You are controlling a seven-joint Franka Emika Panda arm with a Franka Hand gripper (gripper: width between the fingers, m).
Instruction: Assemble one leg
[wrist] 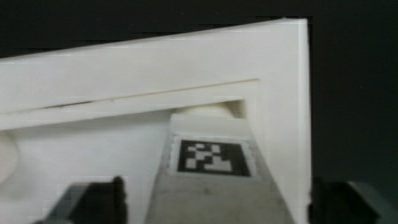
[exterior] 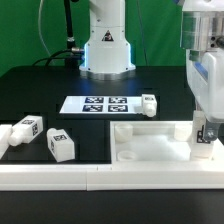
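Gripping is what you should verify first: the two-finger gripper (exterior: 205, 133) stands at the right of the exterior view with its dark fingertips (wrist: 111, 198) spread either side of a small white plastic leg with a black-and-white tag (wrist: 215, 160). The jaws do not pinch it but merely flank it.

The leg sits at a corner of the large flat white square panel with raised rim (exterior: 150, 140), low right in the exterior view. Its long axis appears upright, tagged face toward the exterior camera.

Risks, as judgement: a tilted leg may jam or miss its seat; a slack hold lets it slip.

Three more tagged legs (exterior: 58, 143) lie apart, beside the marker board (exterior: 100, 104).
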